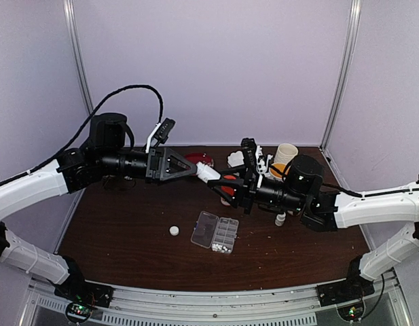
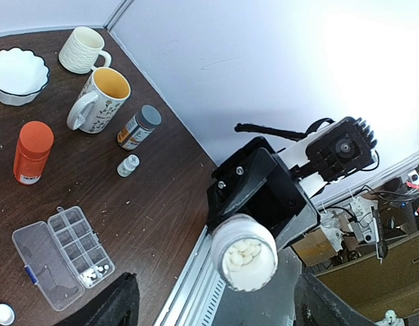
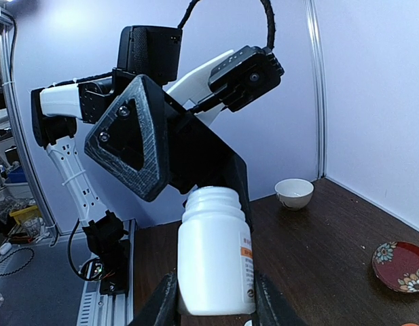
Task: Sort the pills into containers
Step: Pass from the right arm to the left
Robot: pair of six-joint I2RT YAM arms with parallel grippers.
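An open white bottle [image 1: 209, 173] hangs in the air between my two grippers above the table's middle. My right gripper [image 3: 216, 295] is shut on the bottle's body [image 3: 214, 261]. In the left wrist view the bottle's mouth faces the camera, and pale pills [image 2: 244, 256] lie inside it. My left gripper [image 2: 216, 288] is open, its fingers [image 2: 117, 305] wide apart on either side of the mouth. The clear pill organizer [image 1: 214, 232] lies open on the table below. It also shows in the left wrist view [image 2: 63, 255], with a few white pills [image 2: 94, 273] in one corner cell.
A white cap [image 1: 174, 230] lies left of the organizer. An orange bottle [image 2: 32, 151], two mugs [image 2: 100, 98], a white bowl [image 2: 17, 73], a grey-capped bottle [image 2: 139, 127] and a small vial [image 2: 128, 165] stand behind. A red plate [image 1: 199, 159] sits at the back.
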